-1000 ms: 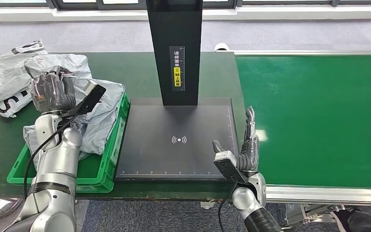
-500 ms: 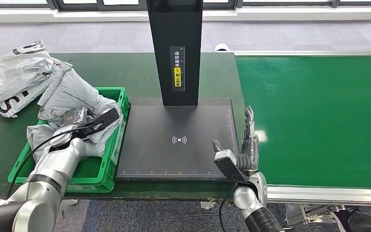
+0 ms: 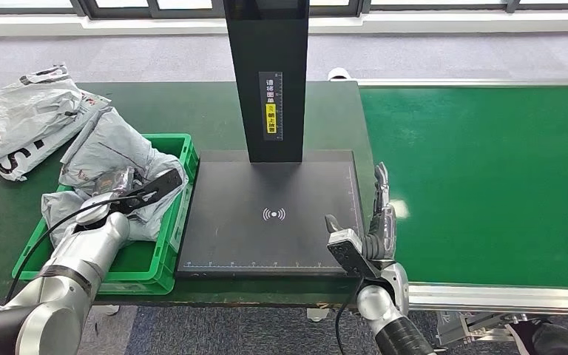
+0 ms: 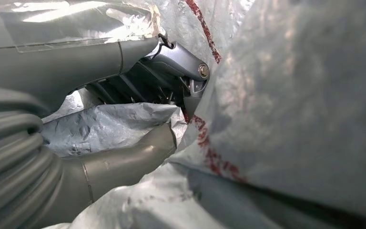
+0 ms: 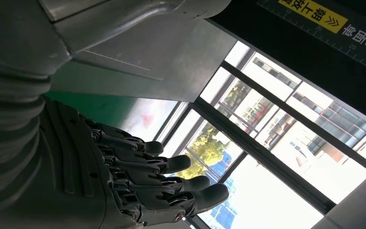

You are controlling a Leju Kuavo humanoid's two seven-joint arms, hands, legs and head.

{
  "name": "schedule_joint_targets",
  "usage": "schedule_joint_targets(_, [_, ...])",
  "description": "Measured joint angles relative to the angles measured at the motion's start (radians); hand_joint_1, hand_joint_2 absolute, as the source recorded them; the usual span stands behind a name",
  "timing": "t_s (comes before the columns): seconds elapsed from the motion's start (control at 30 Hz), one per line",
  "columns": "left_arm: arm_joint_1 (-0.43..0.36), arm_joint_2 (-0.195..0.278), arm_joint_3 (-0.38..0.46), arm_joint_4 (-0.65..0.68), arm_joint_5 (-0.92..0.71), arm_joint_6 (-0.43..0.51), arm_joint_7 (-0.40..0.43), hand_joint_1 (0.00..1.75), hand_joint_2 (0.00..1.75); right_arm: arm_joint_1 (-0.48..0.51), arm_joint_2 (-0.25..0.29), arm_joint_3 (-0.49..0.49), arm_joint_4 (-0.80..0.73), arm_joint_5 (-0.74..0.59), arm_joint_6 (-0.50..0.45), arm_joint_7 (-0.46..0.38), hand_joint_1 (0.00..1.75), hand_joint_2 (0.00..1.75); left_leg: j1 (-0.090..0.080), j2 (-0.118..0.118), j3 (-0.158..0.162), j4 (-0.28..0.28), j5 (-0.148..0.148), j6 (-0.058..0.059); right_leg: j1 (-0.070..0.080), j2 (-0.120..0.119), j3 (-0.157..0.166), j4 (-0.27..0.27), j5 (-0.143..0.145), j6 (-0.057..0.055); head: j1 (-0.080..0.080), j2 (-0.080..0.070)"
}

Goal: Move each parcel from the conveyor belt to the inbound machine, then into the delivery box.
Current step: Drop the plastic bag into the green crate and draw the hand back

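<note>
Green-topped table, bare scanner plate (image 3: 274,214); left hand (image 3: 115,182) lowered since a second ago into delivery box (image 3: 164,265), fingers around grey parcel (image 3: 111,144), release pending; right hand (image 3: 381,218) idle, fingers extended, empty.

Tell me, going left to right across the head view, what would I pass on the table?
White parcel → green delivery box holding a grey parcel and the left hand → black inbound machine → right hand → green conveyor belt.

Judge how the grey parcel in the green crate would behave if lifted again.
The grey parcel looks crumpled and creased, so probably floppy, sagging around the left robot hand. Its shiny film suggests it is slippery. It slumps over the green crate rim, so it likely drags.
</note>
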Motion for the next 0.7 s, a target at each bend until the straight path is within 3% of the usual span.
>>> schedule_joint_targets(0.03, [0.000, 0.000, 0.000, 0.000, 0.000, -0.002, 0.002, 0.00, 1.75, 0.000, 0.000, 0.000, 0.000, 0.000, 0.000, 0.000, 0.00, 1.75, 0.000, 0.000, 0.000, 0.000, 0.000, 0.000, 0.000, 0.000, 0.000, 0.000, 0.000, 0.000, 0.000, 0.000])
schedule_joint_targets(0.17, [0.000, 0.000, -0.001, 0.001, 0.007, 0.003, 0.012, 0.00, 1.75, 0.000, 0.000, 0.000, 0.000, 0.003, 0.000, 0.003, 0.00, 1.75, 0.000, 0.000, 0.000, 0.000, 0.000, 0.000, 0.000, 0.000, 0.000, 0.000, 0.000, 0.000, 0.000, 0.000])
schedule_joint_targets(0.23, [0.003, -0.001, -0.002, -0.005, 0.072, 0.096, -0.006, 0.00, 0.87, 0.014, -0.002, -0.010, -0.022, 0.011, 0.008, 0.022, 0.00, 1.75, 0.000, 0.000, 0.001, 0.000, 0.000, 0.000, 0.000, 0.000, 0.000, 0.000, 0.000, 0.000, 0.000, 0.000])
schedule_joint_targets(0.3, [0.010, -0.005, 0.003, -0.023, 0.189, 0.242, -0.080, 0.00, 0.00, 0.036, -0.005, -0.022, -0.057, 0.021, 0.020, 0.042, 0.00, 1.75, 0.000, 0.000, 0.000, 0.000, 0.000, 0.000, 0.000, 0.000, 0.000, 0.000, 0.000, 0.000, 0.000, 0.000])
schedule_joint_targets(0.4, [0.016, -0.018, 0.026, -0.076, 0.434, 0.402, -0.292, 0.00, 0.00, 0.058, -0.007, -0.033, -0.085, 0.027, 0.025, 0.044, 0.00, 1.75, 0.000, 0.000, -0.001, 0.000, 0.000, 0.000, 0.000, 0.000, -0.001, 0.000, 0.000, 0.000, 0.000, 0.000])
schedule_joint_targets(0.5, [0.028, -0.031, 0.055, -0.160, 0.768, 0.496, -0.545, 0.00, 0.00, 0.063, -0.008, -0.034, -0.091, 0.010, 0.024, 0.016, 0.00, 1.75, 0.000, 0.001, -0.001, 0.000, 0.000, 0.000, 0.000, 0.001, -0.001, 0.000, 0.000, 0.000, 0.000, 0.000])
schedule_joint_targets(0.57, [0.039, -0.035, 0.058, -0.210, 0.890, 0.521, -0.607, 0.00, 0.00, 0.060, -0.008, -0.034, -0.089, -0.004, 0.020, 0.000, 0.00, 1.75, 0.000, 0.001, -0.001, 0.000, -0.001, 0.000, 0.000, 0.001, -0.002, 0.000, 0.000, 0.000, 0.000, 0.000])
schedule_joint_targets(0.7, [0.061, -0.036, 0.059, -0.271, 0.944, 0.537, -0.626, 0.00, 0.00, 0.053, -0.008, -0.034, -0.081, -0.015, 0.019, -0.007, 0.00, 1.75, 0.000, 0.000, -0.003, 0.000, -0.001, 0.000, 0.000, 0.000, -0.003, 0.000, 0.000, 0.000, 0.000, 0.000])
